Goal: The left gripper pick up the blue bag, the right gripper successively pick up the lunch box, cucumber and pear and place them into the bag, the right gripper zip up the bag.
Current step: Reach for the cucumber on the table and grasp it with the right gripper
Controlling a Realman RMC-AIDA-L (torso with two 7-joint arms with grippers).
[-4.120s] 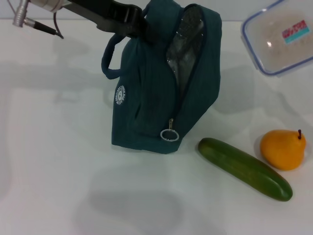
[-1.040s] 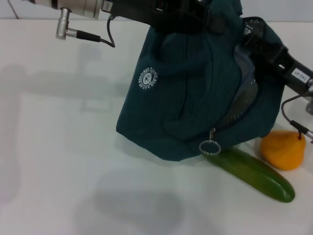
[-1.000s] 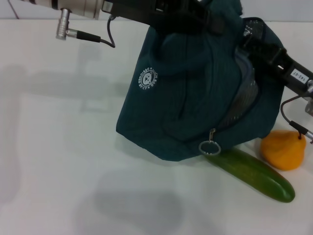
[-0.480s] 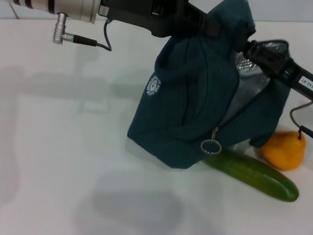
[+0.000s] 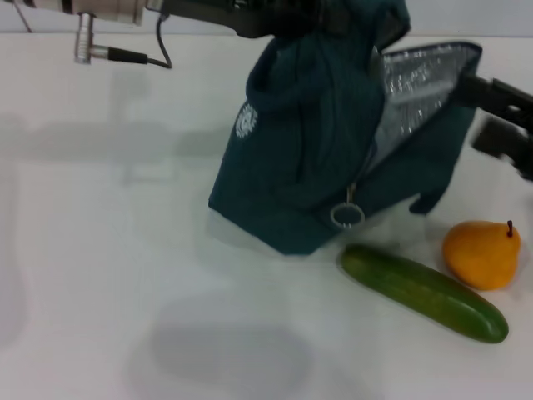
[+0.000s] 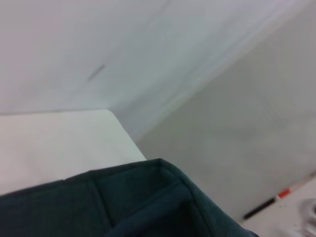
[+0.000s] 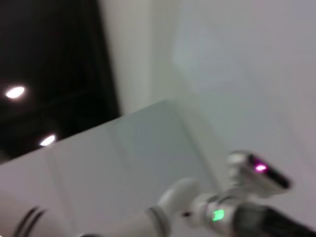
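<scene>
White tabletop (image 5: 100, 250) fills my head view. My left gripper (image 5: 333, 12) is at the top edge, clamped on the top of the blue bag (image 5: 300, 142), which hangs tilted with its lower edge off the table. The mouth gapes toward my right, showing the silver foil lining (image 5: 416, 83). The ring zipper pull (image 5: 347, 216) dangles at the low end of the opening, and the round white logo (image 5: 246, 121) faces my left.

Half a second ago my right arm reached into the mouth of the bag. Now my right gripper (image 5: 504, 117) has drawn back to the right edge, one finger still at the flap's edge. It is blurred and partly cut off, but its fingers are apart. The bag has also swung: its mouth is wider and more of the lining shows than before, and the bag no longer covers the cucumber's end.

The cucumber (image 5: 423, 292) lies slantwise on the table just in front of the bag, apart from it, in the place it lay four seconds ago. The pear (image 5: 481, 254) stands just beside the cucumber's far end, stem up, also unmoved. The lunch box, seen at the far right four seconds ago, is gone from view.

From my left wrist I see only a fold of the bag's blue fabric (image 6: 138, 202), with pale wall behind it.

From my right wrist I see wall, a dark ceiling with two lamps, and my left arm's silver cylinder (image 7: 197, 212) with its green light (image 7: 216, 215).
</scene>
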